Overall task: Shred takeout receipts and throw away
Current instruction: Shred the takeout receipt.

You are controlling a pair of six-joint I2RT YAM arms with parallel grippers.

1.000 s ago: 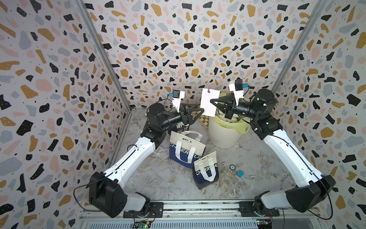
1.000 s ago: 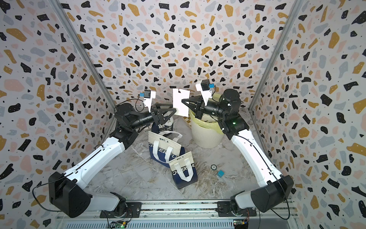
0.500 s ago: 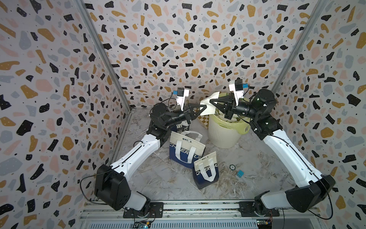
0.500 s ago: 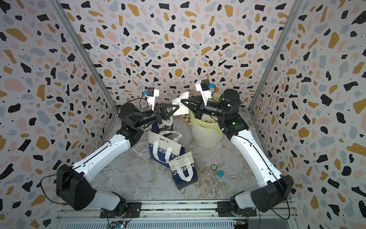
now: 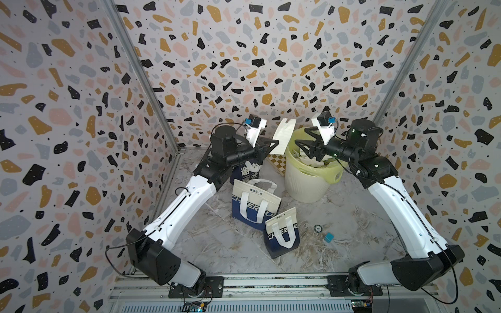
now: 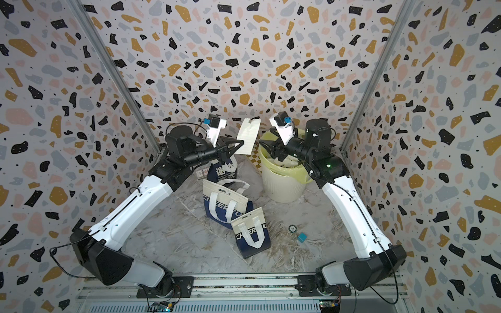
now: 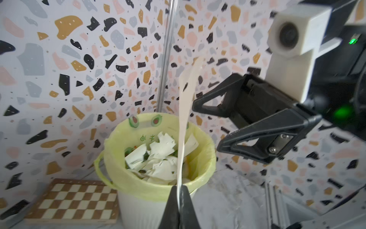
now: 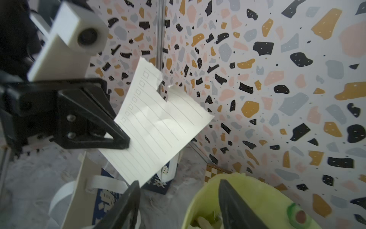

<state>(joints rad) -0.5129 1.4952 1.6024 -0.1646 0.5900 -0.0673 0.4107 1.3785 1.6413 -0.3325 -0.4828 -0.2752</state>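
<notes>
One takeout receipt (image 5: 284,135), a lined off-white sheet with a torn top edge (image 8: 158,123), hangs in the air left of the bin and well above the floor. My left gripper (image 5: 274,143) is shut on its lower edge, and the sheet shows edge-on (image 7: 185,119) between the closed tips (image 7: 179,190). My right gripper (image 5: 300,136) stands open above the bin's rim, apart from the sheet, with nothing between its fingers (image 8: 179,182). The cream bin (image 5: 306,184) with a yellow-green liner (image 7: 118,174) holds several ragged white scraps (image 7: 160,156).
Navy-and-cream tote bags (image 5: 254,200) (image 5: 282,233) lie on the marble floor in front of the bin, with a third (image 5: 245,173) under my left arm. A chequered board (image 7: 75,200) rests behind the bin. A round token (image 5: 318,229) and a blue cube (image 5: 328,236) lie at the right.
My left gripper reached the receipt and shut on it. My right gripper, which held the sheet before, has opened and let it go. The sheet now tilts from the left gripper.
</notes>
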